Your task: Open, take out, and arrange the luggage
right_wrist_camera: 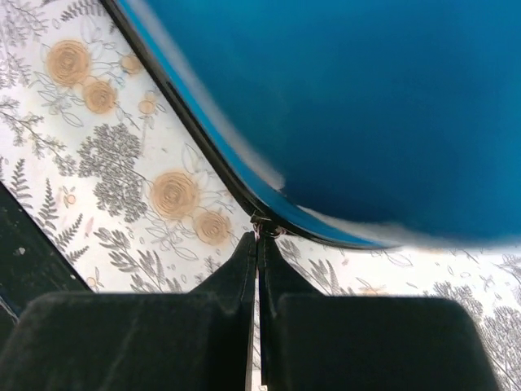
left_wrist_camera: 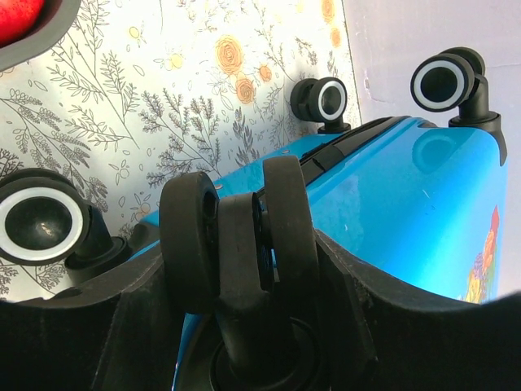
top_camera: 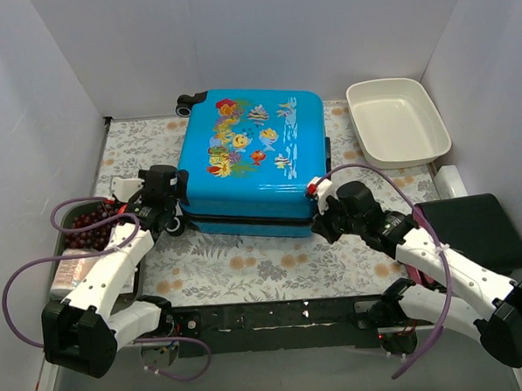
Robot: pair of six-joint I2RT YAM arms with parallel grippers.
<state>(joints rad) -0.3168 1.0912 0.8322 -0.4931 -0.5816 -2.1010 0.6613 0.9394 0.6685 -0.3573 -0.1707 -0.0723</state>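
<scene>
The luggage (top_camera: pixel 250 161), a bright blue suitcase with a fish print, lies flat and closed on the floral table mat, wheels to the left. My left gripper (top_camera: pixel 172 209) is at its near-left corner. In the left wrist view the left gripper (left_wrist_camera: pixel 244 265) has a black double wheel (left_wrist_camera: pixel 236 236) between its fingers, pressed from both sides, with the blue shell (left_wrist_camera: pixel 407 204) beyond. My right gripper (top_camera: pixel 319 212) is at the near-right corner. In the right wrist view it (right_wrist_camera: pixel 258 238) is shut, pinching the small metal zipper pull (right_wrist_camera: pixel 264 226) on the black zip line under the shell (right_wrist_camera: pixel 366 106).
A white rectangular tub (top_camera: pixel 397 118) stands at the back right. A flat black case (top_camera: pixel 473 232) lies at the right. A dark tray of red fruit (top_camera: pixel 87 226) sits at the left, behind the left arm. White walls close in three sides.
</scene>
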